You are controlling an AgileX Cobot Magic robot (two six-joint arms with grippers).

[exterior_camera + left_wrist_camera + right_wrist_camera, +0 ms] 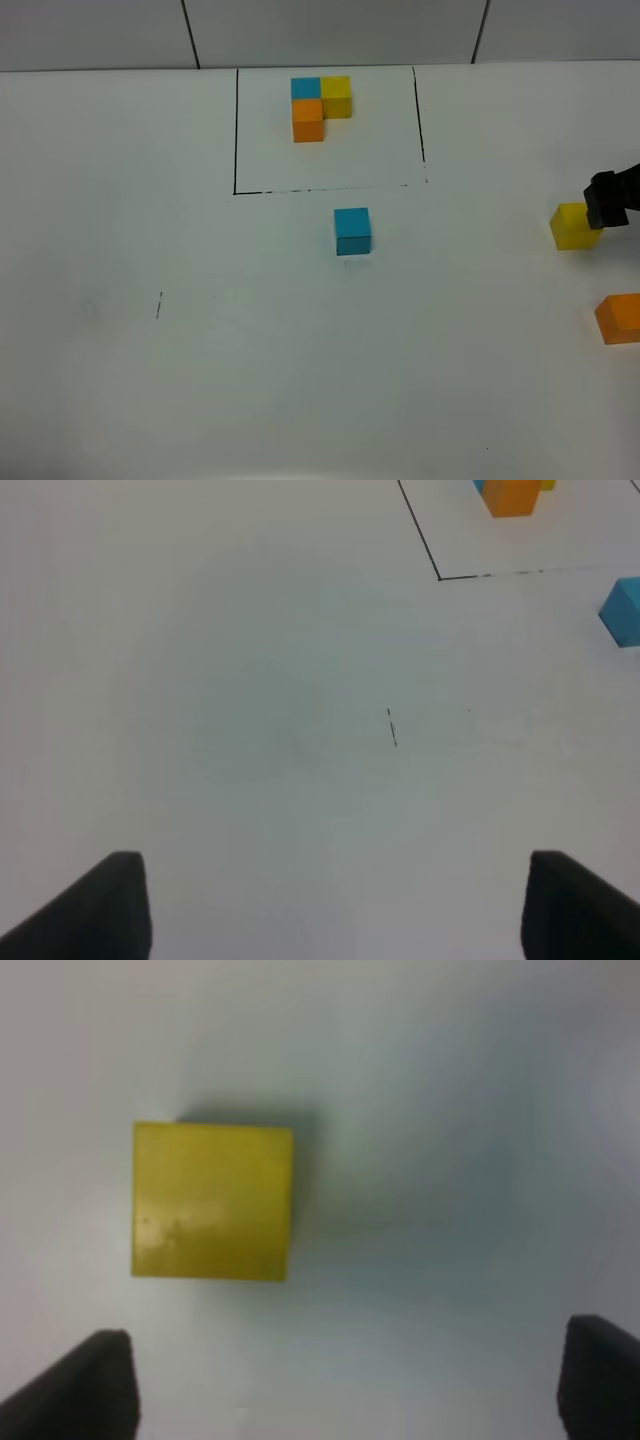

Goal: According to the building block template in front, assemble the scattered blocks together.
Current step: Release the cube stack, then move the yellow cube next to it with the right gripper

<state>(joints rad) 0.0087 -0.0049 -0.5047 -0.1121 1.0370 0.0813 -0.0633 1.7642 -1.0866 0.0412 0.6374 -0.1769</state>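
The building block template is a black-lined frame (pixel 236 130) at the back middle, holding a tight L of blue (pixel 305 87), yellow (pixel 337 95) and orange (pixel 308 120) cubes. The scattered blocks lie apart: a sky blue cube (pixel 352 231) just in front of the frame, a yellow cube (pixel 572 226) at the right, and an orange cube (pixel 620 318) at the right edge. My right gripper (pixel 605 205) hovers over the yellow cube (pixel 212 1200), open and empty (pixel 345 1385), with the cube off to one side. My left gripper (pixel 340 910) is open and empty over bare table.
The white table (pixel 300 380) has a short pen mark (pixel 158 305) at the left. The left wrist view shows the frame's corner (pixel 440 577), the template's orange cube (pixel 512 495) and the loose blue cube (pixel 625 610). A wall stands behind the table.
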